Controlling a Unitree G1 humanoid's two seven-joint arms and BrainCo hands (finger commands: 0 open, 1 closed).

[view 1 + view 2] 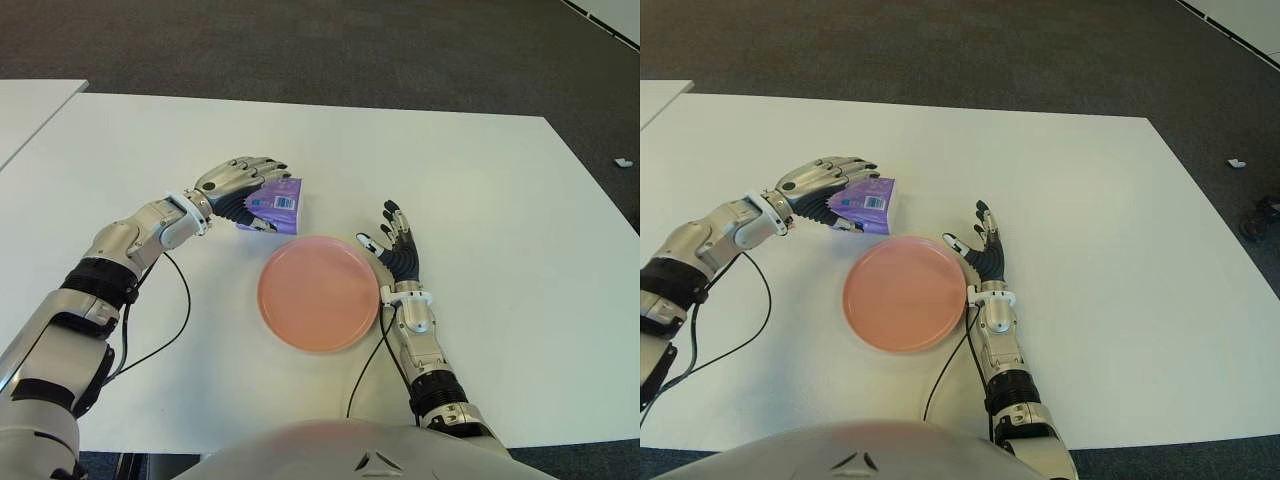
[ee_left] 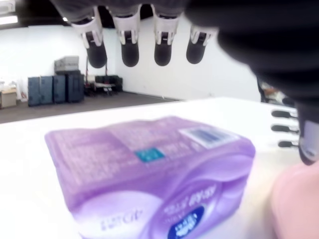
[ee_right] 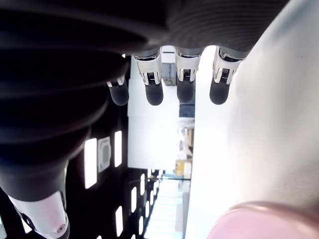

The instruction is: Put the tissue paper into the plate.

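Observation:
A purple tissue pack (image 1: pixel 285 208) lies on the white table (image 1: pixel 480 190) just beyond the far-left rim of the pink plate (image 1: pixel 318 292). My left hand (image 1: pixel 255 190) arches over the pack from the left. In the left wrist view its fingers (image 2: pixel 129 50) hang above the pack (image 2: pixel 149 169) with a gap, so the hand is open and holds nothing. My right hand (image 1: pixel 395 245) shows at the plate's right side, its fingers (image 3: pixel 184 84) spread and holding nothing. The plate is bare.
A black cable (image 1: pixel 180 300) trails from my left forearm across the table, and another runs beside my right forearm. A second white table (image 1: pixel 30 110) stands at the far left. Dark carpet lies beyond the far edge, with a small white scrap (image 1: pixel 622 162) on it.

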